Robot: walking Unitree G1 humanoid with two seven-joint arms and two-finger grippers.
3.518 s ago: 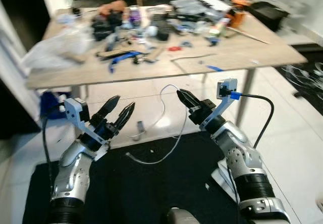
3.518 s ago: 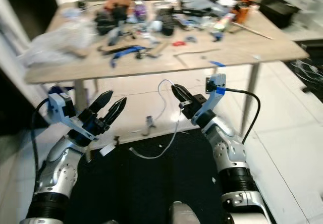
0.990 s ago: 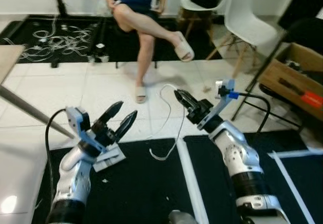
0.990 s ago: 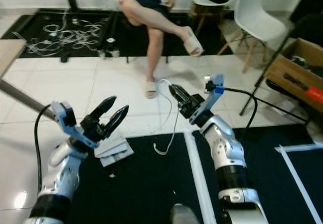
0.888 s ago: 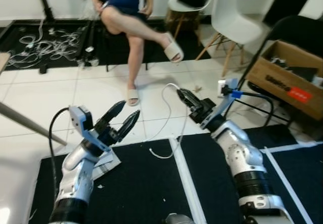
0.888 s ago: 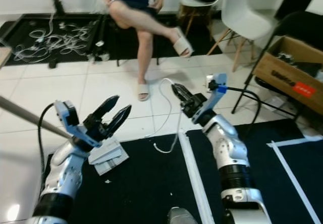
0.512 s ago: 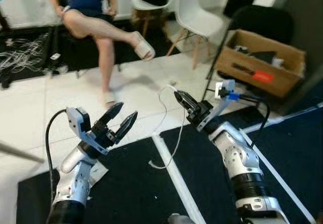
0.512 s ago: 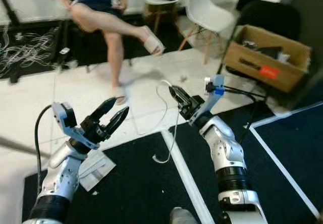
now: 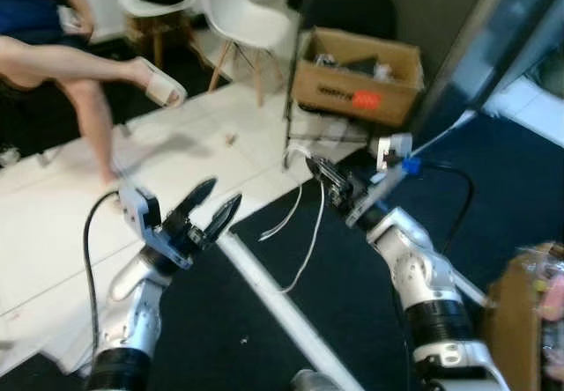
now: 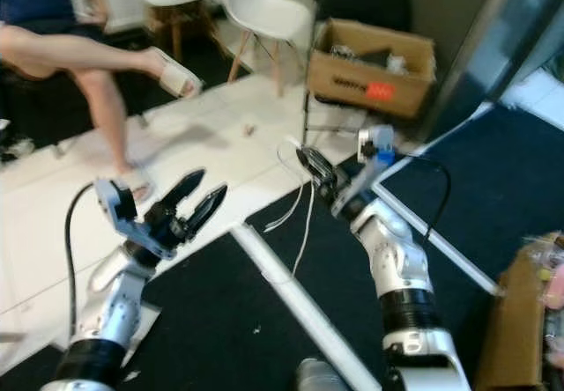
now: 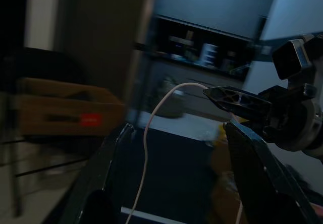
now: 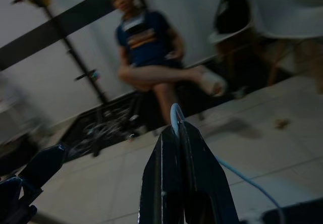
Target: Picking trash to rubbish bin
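The right gripper (image 9: 315, 166) is raised in front of the robot, its two black fingers pressed together on a thin white cable (image 9: 304, 248). The cable is pinched at a small loop that stands just above the fingertips; from there its two strands hang down below the gripper, one ending a little way down, the longer one curling toward the black mat (image 9: 352, 276) underneath. In the right wrist view the cable (image 12: 174, 114) pokes out right at the closed fingertips.

The left gripper (image 9: 216, 202) is held up at about the same height, well apart from the right one, with its fingers spread and nothing between them. The hanging cable falls between the two grippers, nearer the right. In the left wrist view the cable (image 11: 150, 128) arcs across from the right gripper's tip.

Beyond the right gripper stands a cardboard box (image 9: 357, 87) on a black chair. Beyond the left gripper, a seated person's leg (image 9: 92, 83) and white chairs (image 9: 247, 25).
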